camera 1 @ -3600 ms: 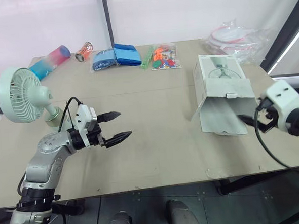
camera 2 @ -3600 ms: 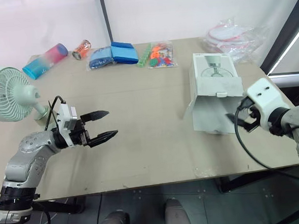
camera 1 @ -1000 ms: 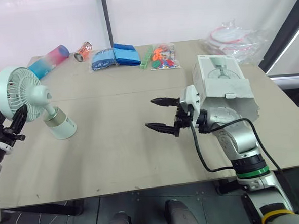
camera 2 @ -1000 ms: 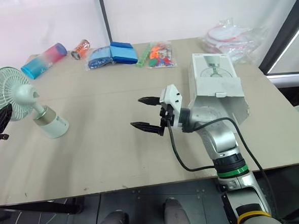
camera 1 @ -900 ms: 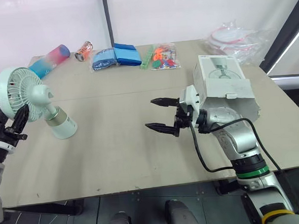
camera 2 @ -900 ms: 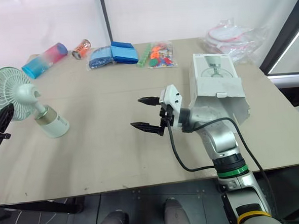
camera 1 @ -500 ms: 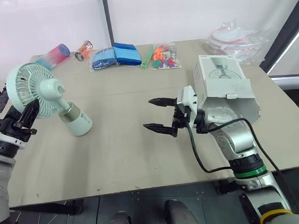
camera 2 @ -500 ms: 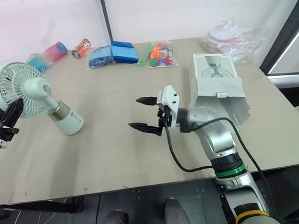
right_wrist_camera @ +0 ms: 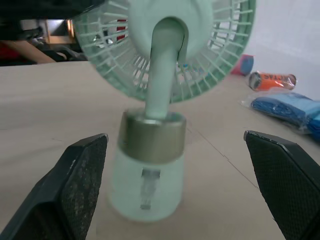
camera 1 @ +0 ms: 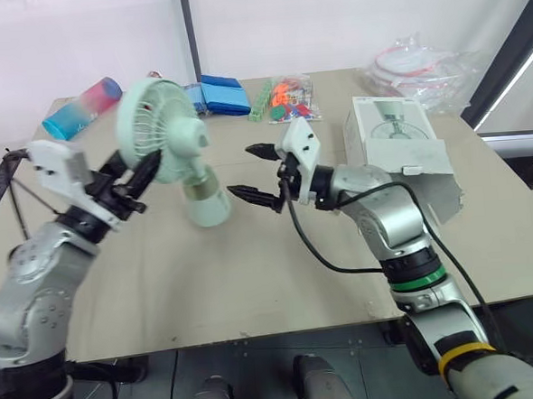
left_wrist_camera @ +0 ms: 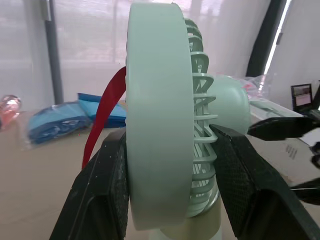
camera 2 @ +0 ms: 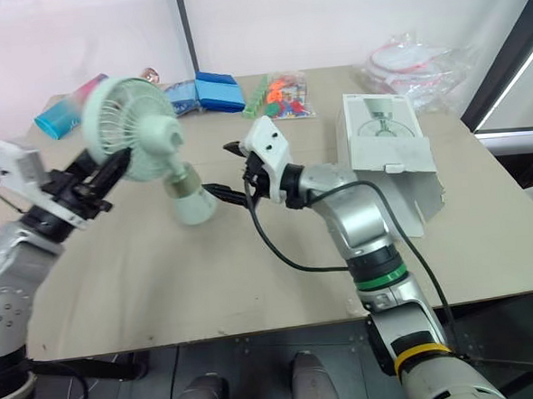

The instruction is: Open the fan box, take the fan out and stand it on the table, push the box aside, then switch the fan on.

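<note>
1. The left gripper (camera 1: 139,185) was clamped on the green cage of the fan (camera 1: 163,133), one finger each side.
2. The right gripper (camera 1: 242,170) gaped wide, facing the fan's tilted base.
3. The fan box (camera 1: 399,151) lay open toward the right of the table (camera 1: 253,273).

The left claw (left_wrist_camera: 169,134) clamps the pale green fan (left_wrist_camera: 160,100) edge-on by its round head, one black finger against each face. Beyond it, blue packets (left_wrist_camera: 60,117) lie on the bench (left_wrist_camera: 30,170).

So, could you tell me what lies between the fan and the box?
The right gripper, fingers open toward the fan, as the left eye view shows.
</note>
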